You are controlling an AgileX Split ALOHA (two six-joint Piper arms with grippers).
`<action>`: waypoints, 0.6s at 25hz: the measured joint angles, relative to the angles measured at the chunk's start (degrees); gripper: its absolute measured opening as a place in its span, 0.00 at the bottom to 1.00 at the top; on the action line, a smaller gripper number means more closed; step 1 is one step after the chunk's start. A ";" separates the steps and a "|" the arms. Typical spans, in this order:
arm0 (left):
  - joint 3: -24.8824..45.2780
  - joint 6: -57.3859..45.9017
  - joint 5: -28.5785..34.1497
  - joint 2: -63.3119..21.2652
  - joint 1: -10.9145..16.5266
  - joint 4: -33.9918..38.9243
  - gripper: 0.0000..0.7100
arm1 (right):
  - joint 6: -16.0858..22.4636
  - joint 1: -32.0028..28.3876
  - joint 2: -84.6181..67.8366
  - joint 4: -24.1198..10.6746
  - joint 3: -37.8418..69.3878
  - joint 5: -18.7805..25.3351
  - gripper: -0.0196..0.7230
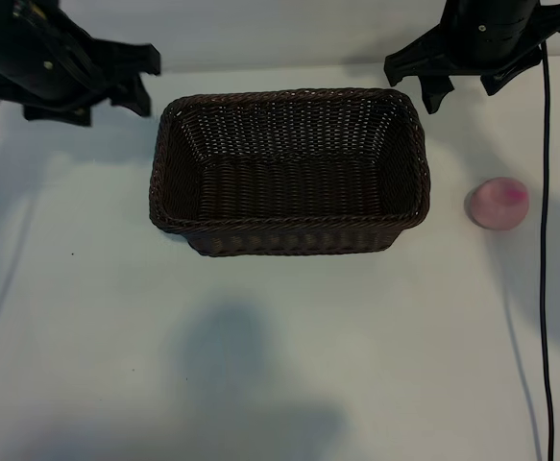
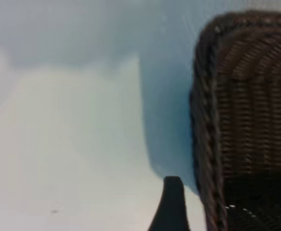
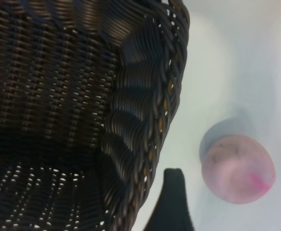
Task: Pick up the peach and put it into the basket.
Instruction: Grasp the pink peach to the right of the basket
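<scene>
**A:** Where do your grippers stand?

**B:** Your right gripper hangs at the far right, above the table's back edge, fingers spread and holding nothing. Your left gripper sits at the far left, beyond the basket's corner. Its fingers look spread too, though only their dark outline shows, so you can't be sure.

**A:** And the task?

**B:** Judging by how things lie, you've not begun the pick. The peach rests on the white table, just right of the wicker basket and apart from its rim. The basket looks empty. Reaching, grasping, lifting and dropping are all left to you.

**A:** Anything you can't see?

**B:** Each wrist view shows only one fingertip, so the spread there is hidden. Both arms are cut off at the top. A black cable runs down the right side.
</scene>
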 joint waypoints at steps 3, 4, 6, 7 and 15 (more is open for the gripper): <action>-0.10 -1.92 1.07 -1.06 1.59 1.86 0.83 | 0.00 0.00 0.00 0.00 0.00 0.00 0.82; -0.10 -1.92 1.55 -1.06 2.27 1.88 0.83 | 0.00 0.00 0.00 0.00 0.00 0.00 0.82; -0.10 -1.92 2.40 -1.00 3.17 2.36 0.83 | 0.00 0.00 0.00 0.00 0.00 0.00 0.82; -0.10 -1.87 2.73 -0.95 3.29 2.36 0.83 | 0.00 0.00 0.00 0.00 0.00 0.00 0.82; -0.10 0.73 2.41 -0.95 3.29 -1.70 0.83 | 0.00 0.00 0.00 0.05 0.00 0.00 0.82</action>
